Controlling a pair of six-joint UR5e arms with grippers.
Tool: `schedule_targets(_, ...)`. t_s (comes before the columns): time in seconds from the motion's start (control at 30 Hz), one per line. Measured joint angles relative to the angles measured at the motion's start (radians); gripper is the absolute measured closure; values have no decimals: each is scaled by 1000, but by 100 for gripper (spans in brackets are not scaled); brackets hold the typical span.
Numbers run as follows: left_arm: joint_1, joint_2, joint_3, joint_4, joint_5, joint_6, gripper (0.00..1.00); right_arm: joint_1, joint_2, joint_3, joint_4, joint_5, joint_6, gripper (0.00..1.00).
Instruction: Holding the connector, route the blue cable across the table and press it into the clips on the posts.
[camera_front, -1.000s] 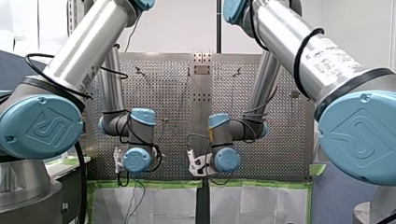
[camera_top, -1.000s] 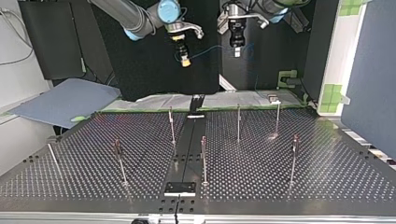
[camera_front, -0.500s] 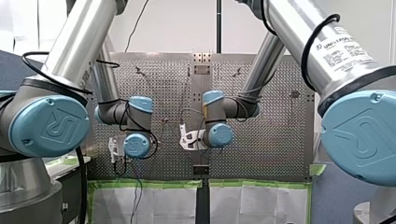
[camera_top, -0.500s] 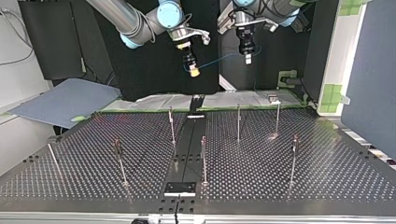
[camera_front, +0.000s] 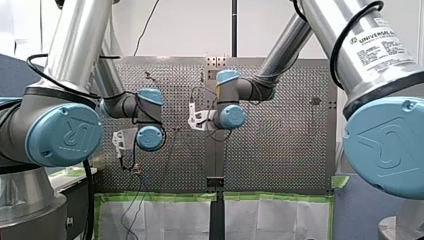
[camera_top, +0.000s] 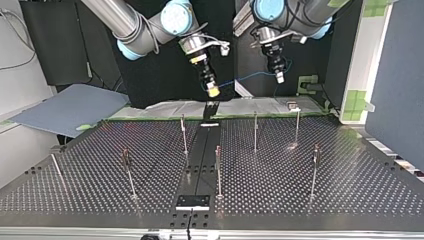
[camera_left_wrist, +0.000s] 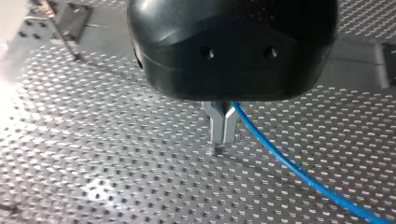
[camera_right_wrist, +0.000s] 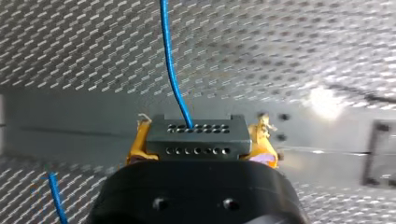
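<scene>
Top view first: hanging in the air past the tabletop's (camera_top: 350, 185) far edge, well above the posts (camera_top: 255, 131), with the blue cable (camera_top: 245, 78) strung nearly level between my right claw (camera_top: 213, 92) and my left claw (camera_top: 280, 77). Seen from the right wrist view: clamped on the connector (camera_right_wrist: 196, 136) by yellow pads (camera_right_wrist: 138, 142), with the cable leaving its holed face straight ahead. Seen from the left wrist view: metal fingers (camera_left_wrist: 215, 126) pressed together, apparently pinching the cable, with it coming out just beside them. Long axis of the span roughly parallel to the row of 3 far posts, with those posts lower and nearer the camera than either claw. Probably calls for bringing both ends down and toward the camera together, keeping the span taut — clips themselves too small to make out
</scene>
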Motion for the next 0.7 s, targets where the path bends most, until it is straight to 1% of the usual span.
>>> schedule_targets(0.1, 2, 28, 24, -27, -1, -9, 100, 6, -25, -23, 7, -10, 1, 100)
schedule_targets(0.17, 4, 45, 35, -45, -1, -14, 100, 10, -33, -39, 15, -15, 1, 100)
schedule_targets(0.33, 8, 94, 48, -94, -5, -20, 100, 25, -17, -85, 26, -26, 5, 100)
schedule_targets(0.43, 12, 121, 51, -121, -17, -22, 100, 31, -11, -110, 28, -30, 16, 100)
schedule_targets(0.57, 18, 154, 64, -154, -27, -25, 100, 33, -6, -139, 34, -33, 36, 100)
schedule_targets(0.7, 26, 189, 90, -189, -30, -24, 100, 32, -4, -151, 37, -34, 44, 100)
